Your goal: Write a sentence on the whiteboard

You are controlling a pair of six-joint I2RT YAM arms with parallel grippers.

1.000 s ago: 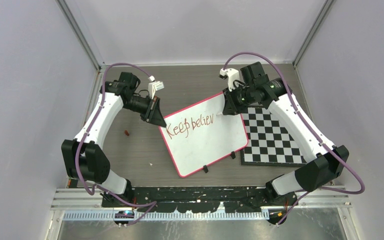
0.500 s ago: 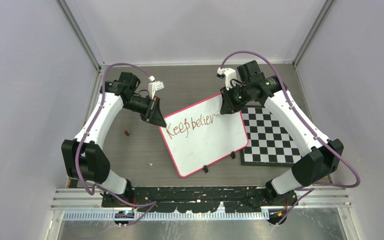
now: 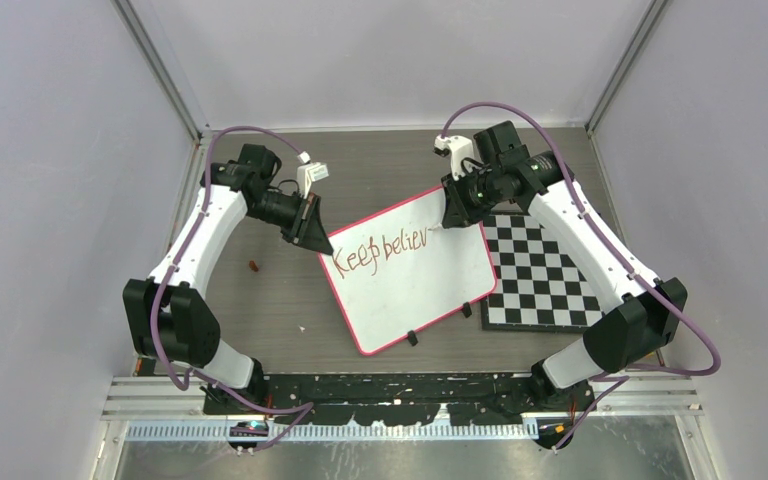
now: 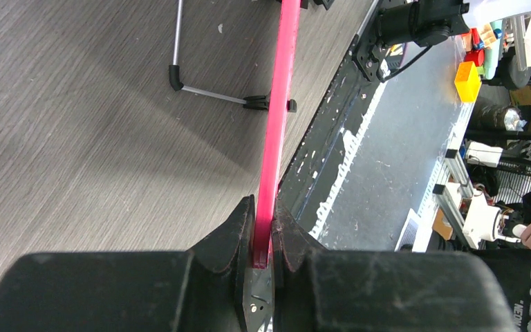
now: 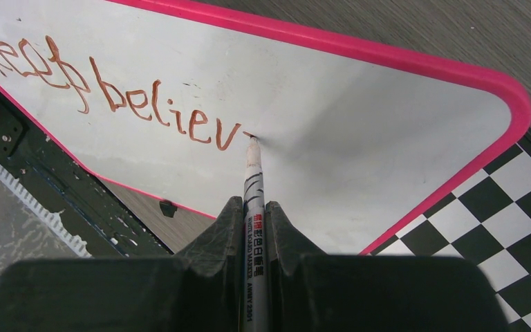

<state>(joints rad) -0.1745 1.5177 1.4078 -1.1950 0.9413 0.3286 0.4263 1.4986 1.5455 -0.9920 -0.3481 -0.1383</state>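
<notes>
Two words (image 3: 380, 250), "Keep believ", stood on the whiteboard (image 3: 415, 295), no more than a second before. The left jaws pinched its pink rim. The right jaws held the marker (image 5: 254, 207), tip touching by the "v". The whiteboard sat on the counter (image 3: 260, 300).

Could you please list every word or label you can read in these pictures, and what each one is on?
"Keep believ": the handwritten sentence so far, brownish-red, on the whiteboard.
"WHITE BOARD MARKER": printed on the marker barrel; its other print is too small to read.
White letters on dark cloth at the left wrist view's edge: cut off, unreadable.
</notes>
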